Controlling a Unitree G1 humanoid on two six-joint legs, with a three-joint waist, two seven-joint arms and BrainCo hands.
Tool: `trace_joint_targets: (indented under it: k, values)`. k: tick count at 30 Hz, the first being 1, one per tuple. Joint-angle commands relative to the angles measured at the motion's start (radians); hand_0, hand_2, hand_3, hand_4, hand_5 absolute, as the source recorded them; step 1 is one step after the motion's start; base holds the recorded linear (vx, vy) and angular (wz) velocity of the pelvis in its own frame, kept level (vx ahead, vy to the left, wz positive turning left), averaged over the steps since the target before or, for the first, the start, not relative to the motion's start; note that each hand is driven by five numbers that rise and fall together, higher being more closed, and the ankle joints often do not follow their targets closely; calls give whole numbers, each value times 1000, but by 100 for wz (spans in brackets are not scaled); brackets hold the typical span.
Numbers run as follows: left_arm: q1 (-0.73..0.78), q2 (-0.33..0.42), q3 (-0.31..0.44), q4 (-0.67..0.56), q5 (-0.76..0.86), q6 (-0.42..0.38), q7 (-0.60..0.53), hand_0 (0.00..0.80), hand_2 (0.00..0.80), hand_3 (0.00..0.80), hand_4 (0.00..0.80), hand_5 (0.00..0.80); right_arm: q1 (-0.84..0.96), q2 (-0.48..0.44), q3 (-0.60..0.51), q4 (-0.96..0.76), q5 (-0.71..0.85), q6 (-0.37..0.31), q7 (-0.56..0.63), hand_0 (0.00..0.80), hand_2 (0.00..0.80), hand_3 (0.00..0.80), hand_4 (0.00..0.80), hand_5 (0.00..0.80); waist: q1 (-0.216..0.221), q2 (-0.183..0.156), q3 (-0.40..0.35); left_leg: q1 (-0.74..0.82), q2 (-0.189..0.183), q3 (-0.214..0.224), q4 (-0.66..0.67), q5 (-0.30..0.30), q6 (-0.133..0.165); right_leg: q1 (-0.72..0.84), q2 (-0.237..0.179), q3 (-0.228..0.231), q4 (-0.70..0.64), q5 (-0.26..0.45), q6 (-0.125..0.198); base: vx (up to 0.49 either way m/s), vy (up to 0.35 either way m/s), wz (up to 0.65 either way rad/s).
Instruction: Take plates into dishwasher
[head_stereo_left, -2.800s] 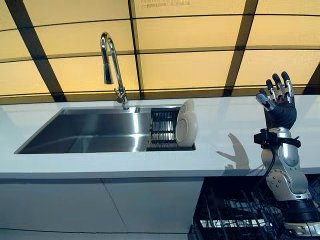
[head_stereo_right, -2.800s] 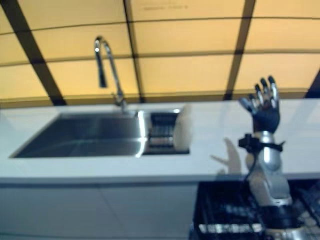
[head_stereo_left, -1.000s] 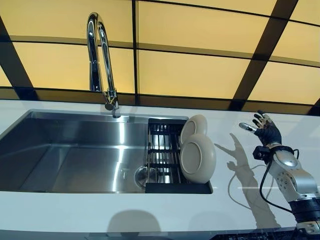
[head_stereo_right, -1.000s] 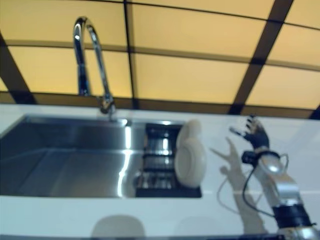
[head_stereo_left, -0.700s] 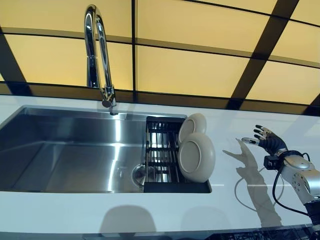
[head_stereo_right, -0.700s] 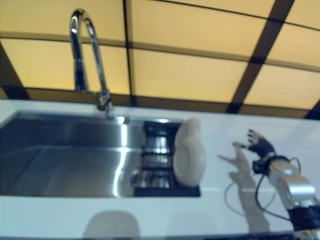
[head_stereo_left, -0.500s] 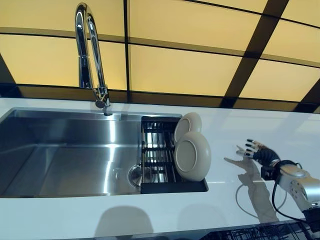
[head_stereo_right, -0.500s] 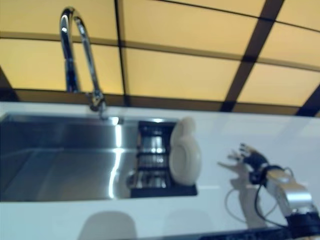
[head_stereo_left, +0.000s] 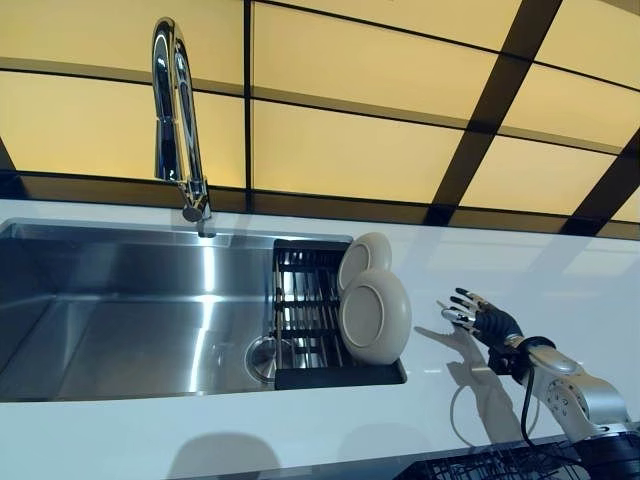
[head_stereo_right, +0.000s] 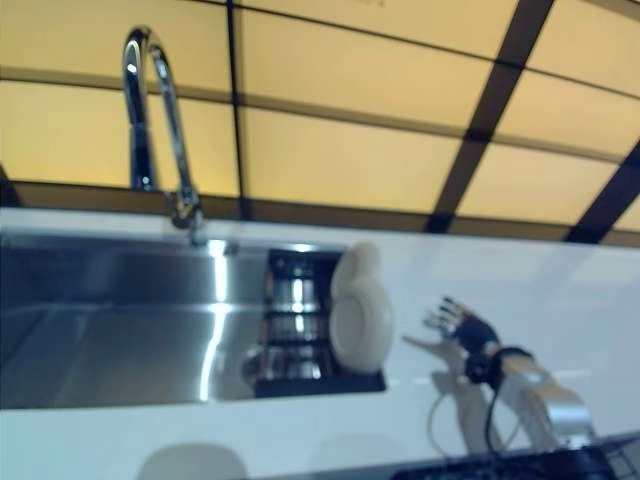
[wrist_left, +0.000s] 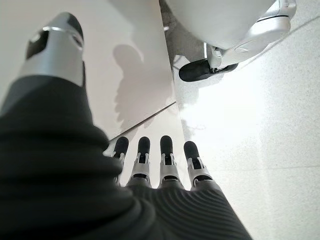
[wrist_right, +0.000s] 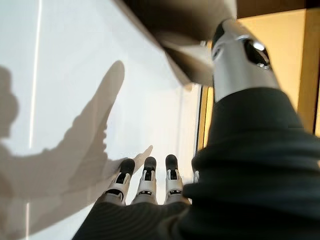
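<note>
- Steel sink is set in a white tabletop; a chrome tap arches over its back edge.
- Black rack sits in the sink's right end, next to the drain.
- Two cream plates stand on edge at the rack's right side. Front plate overlaps the back plate, and both lean the same way.
- Neither plate is held; no hand touches them.
- Right hand hovers over the tabletop to the right of the rack, near the front plate but apart from it. Fingers are spread and nearly straight, pointing toward the plates, holding nothing.
- Right wrist view: fingers lie straight in a row over white surface, thumb set apart, nothing between them.
- Left hand shows only in its own wrist view, hanging beside a white cabinet front over pale speckled floor. Fingers are straight and relaxed, holding nothing.
- Dishwasher rack, dark wire, shows at the lower right edge under the tabletop front; what it carries cannot be made out.
- Wall behind the sink has yellow panels split by dark bands.
- Writing: none readable on plates, tap or rack.
</note>
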Motion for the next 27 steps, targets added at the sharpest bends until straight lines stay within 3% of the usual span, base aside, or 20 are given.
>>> trace_joint_targets:
  k: [1, 11, 27]
  values:
    - [-72, -13, -38, -12, -12, -18, 12, 0, 0, 0, 0, 0, 46, 63, 161, -74, 92, 7, -14, 0, 0, 0, 0, 0, 27, 39, 7, -13, -53, 32, 32, -59, 56, -35, -42, -8, 111, -25, 98, -4, 39, -3]
    - [-80, -23, -78, -37, -9, 3, 19, 0, 0, 0, 0, 0, 52, 127, 258, -133, 56, -30, -76, 0, 0, 0, 0, 0, 29, 55, 21, -21, -66, 21, 41, -64, 70, -55, -59, -1, 140, -17, 108, -8, 40, 0]
    - [-106, -46, -137, -54, -16, 31, 27, 0, 0, 0, 0, 0, 34, 222, 368, -87, 50, -85, -217, 0, 0, 0, 0, 0, 28, 59, 31, -18, -75, 26, 61, -82, 84, -72, -81, 10, 157, -2, 128, 2, 21, 0]
